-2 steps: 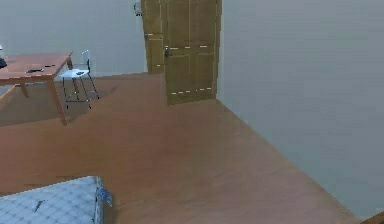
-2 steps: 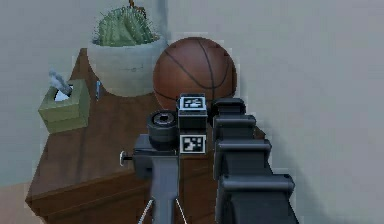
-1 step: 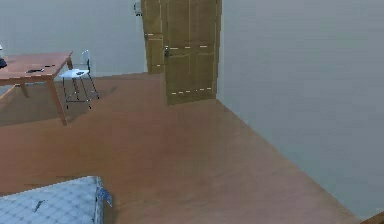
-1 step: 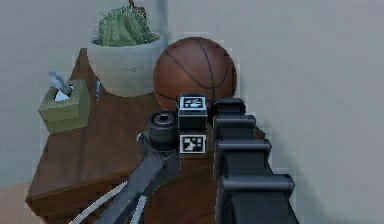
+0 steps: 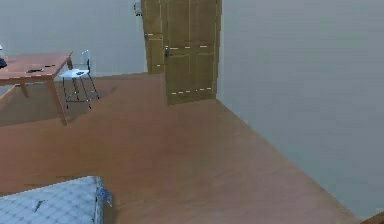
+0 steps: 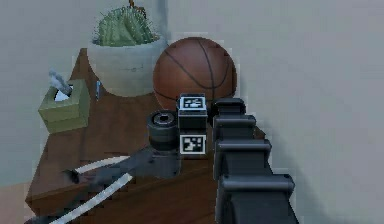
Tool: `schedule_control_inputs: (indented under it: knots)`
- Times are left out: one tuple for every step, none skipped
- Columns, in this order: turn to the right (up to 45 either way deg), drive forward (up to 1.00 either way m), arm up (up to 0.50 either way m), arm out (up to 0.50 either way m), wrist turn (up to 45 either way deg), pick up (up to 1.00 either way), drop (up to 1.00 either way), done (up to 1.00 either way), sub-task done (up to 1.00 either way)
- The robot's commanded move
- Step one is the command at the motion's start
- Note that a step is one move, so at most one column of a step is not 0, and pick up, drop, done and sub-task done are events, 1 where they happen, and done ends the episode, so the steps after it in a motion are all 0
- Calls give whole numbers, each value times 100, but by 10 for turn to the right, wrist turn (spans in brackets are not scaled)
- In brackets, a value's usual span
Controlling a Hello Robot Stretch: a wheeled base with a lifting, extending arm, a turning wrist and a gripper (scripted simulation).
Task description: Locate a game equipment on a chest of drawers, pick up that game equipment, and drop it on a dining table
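basketball [image 6: 195,72], orange-brown with dark seams, sits on the brown top of the chest of drawers [image 6: 115,128] in the arm side view, near the grey wall. just to its left stands a white pot [image 6: 122,64] with a green, spiky plant [image 6: 125,25] in it; pot and ball look as if they touch, though i cannot tell for sure. farther left, near the edge of the top, stands an olive tissue box [image 6: 63,106] with a white tissue poking up.

the dark arm [image 6: 250,172] rises from the bottom edge, and its two white marker squares [image 6: 192,122] lie in front of the ball's lower part. left of them is the gripper [image 6: 85,185], with thin fingers that run toward the lower left across the chest's top. with that top behind it, i cannot tell whether the gripper holds anything.

in the forward view, a wooden table [image 5: 40,66] stands at the far left with a few small dark things on it, and a light chair [image 5: 79,76] is just beside its right end. a tall wooden double door [image 5: 186,50] stands in the far wall beyond a brown wooden floor [image 5: 190,150]. the corner of a bed [image 5: 55,205] with a pale blue-grey cover shows at the lower left.
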Motion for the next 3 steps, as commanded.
schedule_control_inputs:
  knots:
    - [0,0,0,0,450,0,0,0,0]
    - [0,0,0,0,450,0,0,0,0]
    - [0,0,0,0,60,0,0,0,0]
